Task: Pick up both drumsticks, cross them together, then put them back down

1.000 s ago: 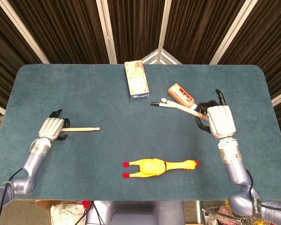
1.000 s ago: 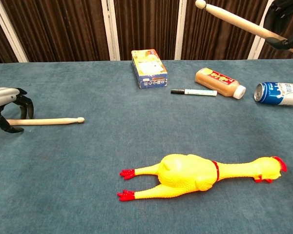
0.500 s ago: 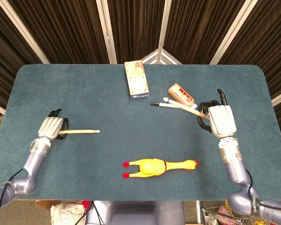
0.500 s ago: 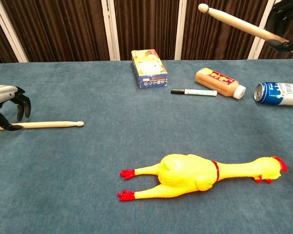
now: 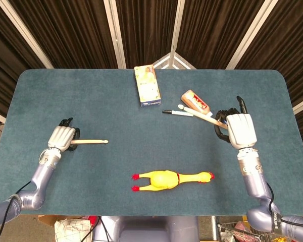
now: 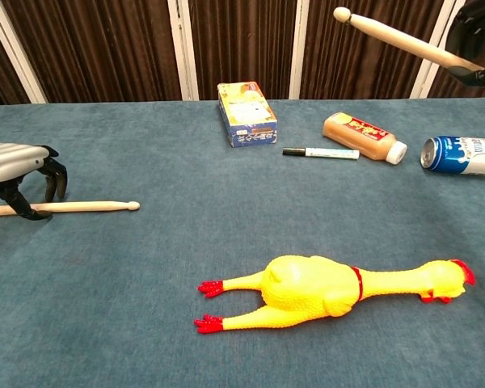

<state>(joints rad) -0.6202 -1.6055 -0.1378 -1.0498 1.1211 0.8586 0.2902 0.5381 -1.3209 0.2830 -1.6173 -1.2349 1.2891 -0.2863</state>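
Note:
One wooden drumstick (image 5: 89, 142) (image 6: 73, 207) lies flat on the blue table at the left, tip pointing right. My left hand (image 5: 62, 137) (image 6: 20, 174) hangs over its butt end, fingers arched down on either side of the stick with gaps showing. The second drumstick (image 5: 198, 113) (image 6: 404, 36) is held in the air by my right hand (image 5: 240, 130) (image 6: 477, 40) at the right side of the table. Its tip points up and to the left.
A yellow rubber chicken (image 5: 171, 179) (image 6: 331, 291) lies front centre. At the back are a small carton (image 5: 147, 85) (image 6: 246, 113), a brown bottle (image 6: 364, 136), a marker (image 6: 319, 152) and a blue can (image 6: 461, 155) on its side.
My left hand slid right along the lying drumstick; the stick shifted slightly. My right hand drifted a little right with its raised stick.

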